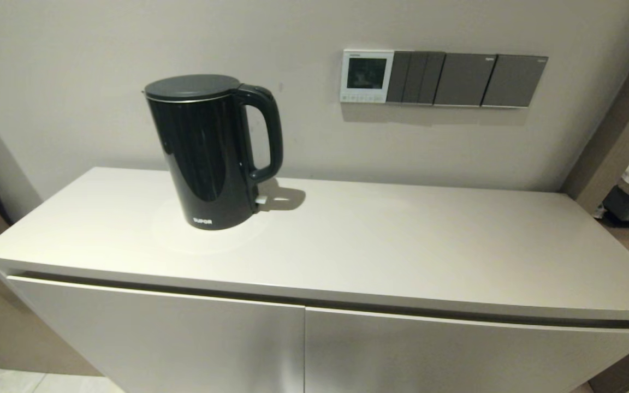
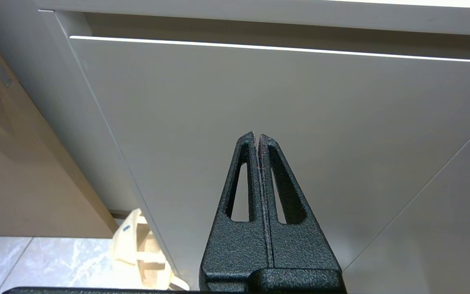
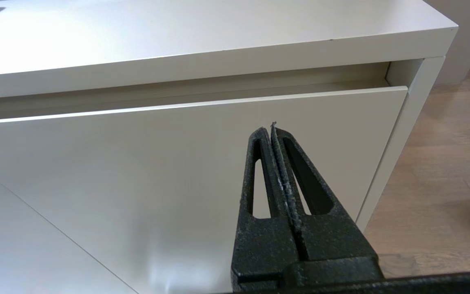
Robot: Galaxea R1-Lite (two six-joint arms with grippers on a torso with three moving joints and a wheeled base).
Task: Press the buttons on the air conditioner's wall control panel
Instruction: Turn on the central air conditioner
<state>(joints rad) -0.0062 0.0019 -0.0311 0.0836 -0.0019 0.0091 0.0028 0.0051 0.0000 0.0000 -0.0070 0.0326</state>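
Both arms sat low in front of the white table (image 1: pixel 347 245), out of the head view, each facing a cabinet door below its top. The left gripper (image 2: pixel 258 136) had its jaws clenched together on nothing, and the right gripper (image 3: pixel 271 130) likewise had its jaws pressed flat together and empty, near the table's right corner. The wall control panel (image 1: pixel 367 76) hung on the far wall, above the table and right of centre, its screen dark, touching the left end of a row of dark grey switch plates (image 1: pixel 467 80). The buttons (image 1: pixel 362 98) ran in a line along its lower edge, too small to count. A black kettle (image 1: pixel 211 153) stood on the table to the left, well apart from the panel. Nothing had been pressed yet, by the look of it. The panel was rigid plastic fixed to the wall, so it would not give; the buttons probably needed only a light, short push straight in. Closed jaws made a narrow tip that suited this, with nothing to grasp. The right arm seemed the nearer choice. The main risk was sliding off onto the neighbouring switch plate or pushing too hard.
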